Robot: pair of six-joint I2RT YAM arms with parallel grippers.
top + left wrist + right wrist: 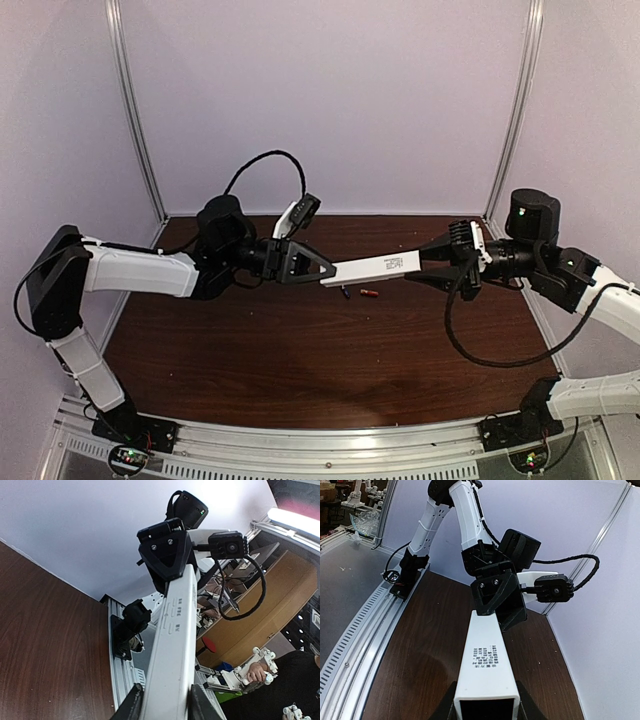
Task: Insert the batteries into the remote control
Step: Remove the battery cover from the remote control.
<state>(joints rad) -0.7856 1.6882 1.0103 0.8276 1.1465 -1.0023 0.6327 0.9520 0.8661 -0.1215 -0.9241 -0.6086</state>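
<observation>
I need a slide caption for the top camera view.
Right fingers hold the white remote, left fingers flank its other end; two batteries lie on the table.

Light: even, soft; a ceiling lamp (295,517) flares in your left wrist view.
Shadows: faint on the table (300,350).
Focus: the remote control (486,680) softens near your right wrist lens.

Table (300,350): dark brown wood-grain top.
Walls (330,100): plain pale lilac panels on three sides.
Frame posts (137,110): silver uprights at the rear corners.
Rail (330,440): slotted aluminium along the near edge.
</observation>
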